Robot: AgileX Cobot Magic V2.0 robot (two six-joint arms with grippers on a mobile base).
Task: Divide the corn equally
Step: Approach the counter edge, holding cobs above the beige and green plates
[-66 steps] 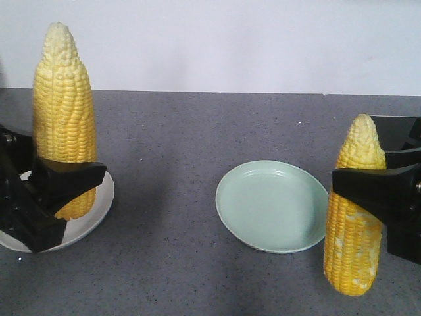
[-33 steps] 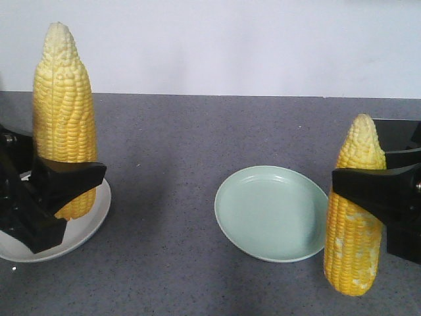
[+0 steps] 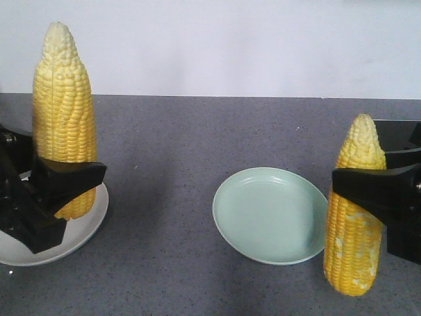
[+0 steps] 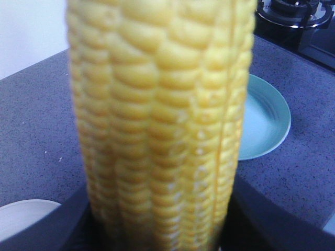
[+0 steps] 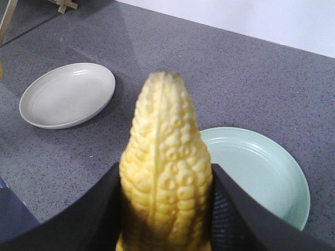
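Note:
Two corn cobs stand upright, tips up, one in each gripper. My left gripper (image 3: 66, 187) is shut on the lower part of the left corn (image 3: 64, 99), whose base hangs over the white plate (image 3: 89, 227). That cob (image 4: 162, 120) fills the left wrist view. My right gripper (image 3: 370, 192) is shut on the middle of the right corn (image 3: 355, 250), just right of the pale green plate (image 3: 270, 214) and above the table. In the right wrist view the black fingers (image 5: 94, 219) press both sides of this cob (image 5: 167, 172). Neither plate holds anything.
The grey speckled table (image 3: 197, 131) ends at a white wall at the back. A black gas hob (image 4: 296, 18) sits beyond the green plate (image 4: 267, 120) in the left wrist view. A wooden frame (image 5: 65, 5) stands past the white plate (image 5: 68, 94).
Both grippers and their cobs keep the same place in the view. The table's back edge and the two plates have shifted slightly down and left in the picture.

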